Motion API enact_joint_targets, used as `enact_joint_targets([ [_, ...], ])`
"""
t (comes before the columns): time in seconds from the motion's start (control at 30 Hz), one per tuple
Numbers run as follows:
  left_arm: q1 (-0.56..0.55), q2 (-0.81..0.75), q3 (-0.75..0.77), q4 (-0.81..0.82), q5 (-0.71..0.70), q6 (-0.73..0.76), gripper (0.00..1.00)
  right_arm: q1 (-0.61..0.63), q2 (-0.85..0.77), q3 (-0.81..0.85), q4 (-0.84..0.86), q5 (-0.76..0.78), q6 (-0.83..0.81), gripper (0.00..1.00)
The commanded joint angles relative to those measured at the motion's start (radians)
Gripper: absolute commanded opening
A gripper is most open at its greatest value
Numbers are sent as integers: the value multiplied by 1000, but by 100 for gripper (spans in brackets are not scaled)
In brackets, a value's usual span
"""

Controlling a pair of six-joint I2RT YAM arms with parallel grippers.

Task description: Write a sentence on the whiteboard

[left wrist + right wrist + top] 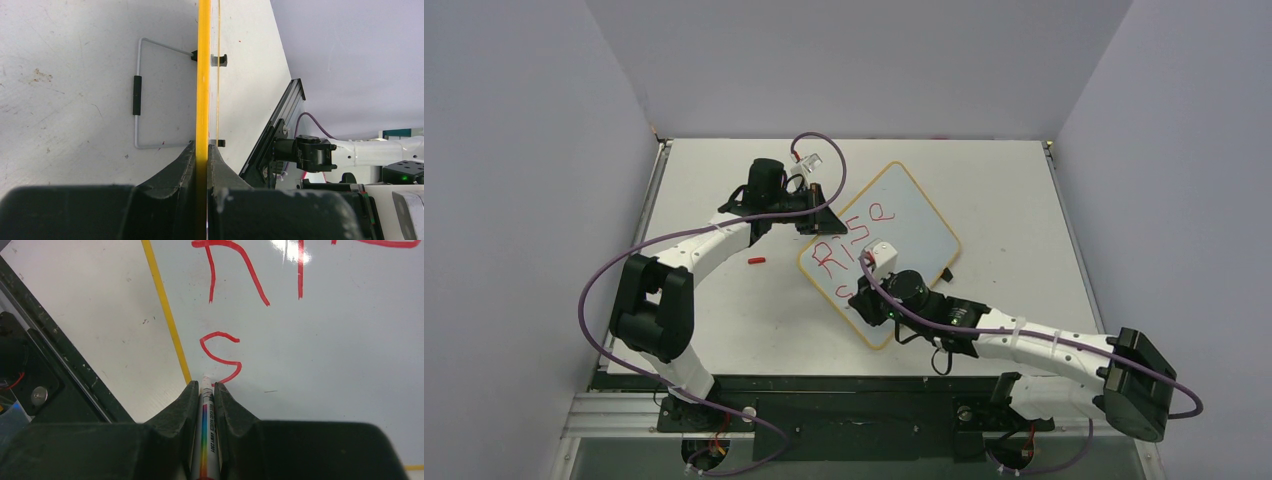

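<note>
The whiteboard (pixel 919 230) lies skewed mid-table, white with a thin orange-yellow frame, and bears a red "RISE" with an "S" beneath. The left gripper (pixel 203 149) pinches its frame edge (black clips (pixel 218 60) and a wire loop (pixel 137 95) lie beyond). The right gripper (pixel 205 387), over the board's lower part, clamps a marker (pixel 206 430) with its tip at the S. A small red piece (pixel 756 260) lies on the table (pixel 714 180) beside the board.

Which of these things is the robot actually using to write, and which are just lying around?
In use: whiteboard, with red letters on it; marker, gripped in the right claw; left claw, clamped on the board's yellow edge.
Lying about: small red piece on the table beside the board, perhaps a cap.
</note>
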Motion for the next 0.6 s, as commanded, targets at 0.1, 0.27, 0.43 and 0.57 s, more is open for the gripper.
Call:
enact_joint_targets([
  [0.1,3,-41,20,37,-14,22,0,9,26,115,-54,32,-43,0],
  [0.27,6,-42,19,36,-13,23,0,8,-5,169,-82,82,-67,0],
  [0.43,8,-43,18,36,-13,23,0,-25,2,202,-97,143,-74,0],
  [0.57,9,-47,16,36,-13,24,0,-56,40,224,-99,144,-71,0],
])
